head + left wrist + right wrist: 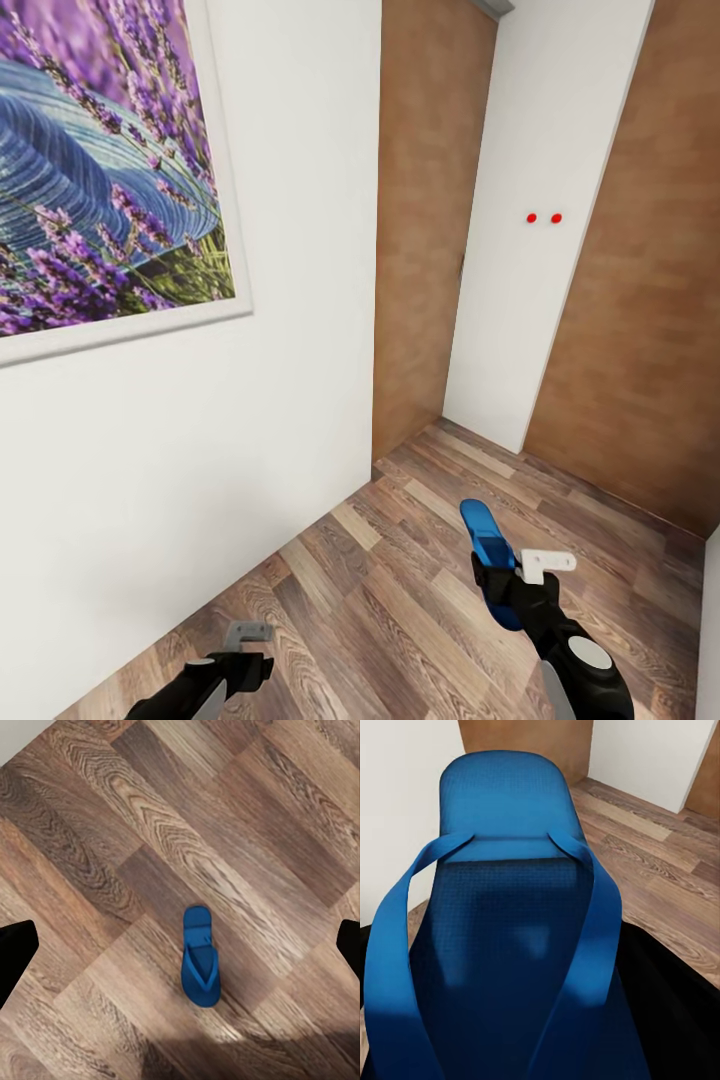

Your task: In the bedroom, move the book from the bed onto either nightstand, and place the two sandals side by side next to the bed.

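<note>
Facing white wall [200, 450] corner, lavender picture [100, 170] hung at left. Wood-plank floor [400, 600] below.

Right tool [500, 575] clamped on blue sandal [487, 545], held above floor, one end pointing up and away; straps and sole close in right wrist view [510, 945].

Left tool [180, 952] low at left, fingers [15, 952] spread wide apart, holding nothing. Second sandal [199, 960] flat on floor, seen between those fingers in left wrist view, well below.
</note>
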### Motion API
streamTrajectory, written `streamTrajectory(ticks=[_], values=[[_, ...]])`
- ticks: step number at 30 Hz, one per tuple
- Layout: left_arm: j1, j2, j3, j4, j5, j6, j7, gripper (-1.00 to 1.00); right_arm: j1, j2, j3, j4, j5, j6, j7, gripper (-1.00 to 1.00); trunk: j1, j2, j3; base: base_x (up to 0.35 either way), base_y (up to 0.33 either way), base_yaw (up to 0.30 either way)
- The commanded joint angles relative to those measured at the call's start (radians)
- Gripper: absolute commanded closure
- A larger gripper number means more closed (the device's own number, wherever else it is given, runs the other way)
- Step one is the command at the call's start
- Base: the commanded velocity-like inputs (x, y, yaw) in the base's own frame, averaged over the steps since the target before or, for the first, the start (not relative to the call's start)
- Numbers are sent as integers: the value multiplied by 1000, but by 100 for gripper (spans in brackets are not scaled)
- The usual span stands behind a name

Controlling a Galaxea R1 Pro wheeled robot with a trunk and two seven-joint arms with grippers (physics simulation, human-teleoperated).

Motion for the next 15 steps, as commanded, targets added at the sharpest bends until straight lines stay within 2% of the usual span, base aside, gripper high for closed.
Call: streamTrajectory(ticks=[1,10,15], values=[[0,0,-7,-1,10,7,1,-100,-1,-1,1,-1,-10,5,-8,100,4,-8,-4,0,0,0],[0,-15,-4,1,11,17,4,-100,-1,-1,1,1,-10,4,-8,100,38,-71,-33,0,0,0],[0,-17,-3,0,36,18,1,-100,-1,0,1,6,-10,3,-8,100,58,-106,-48,0,0,0]])
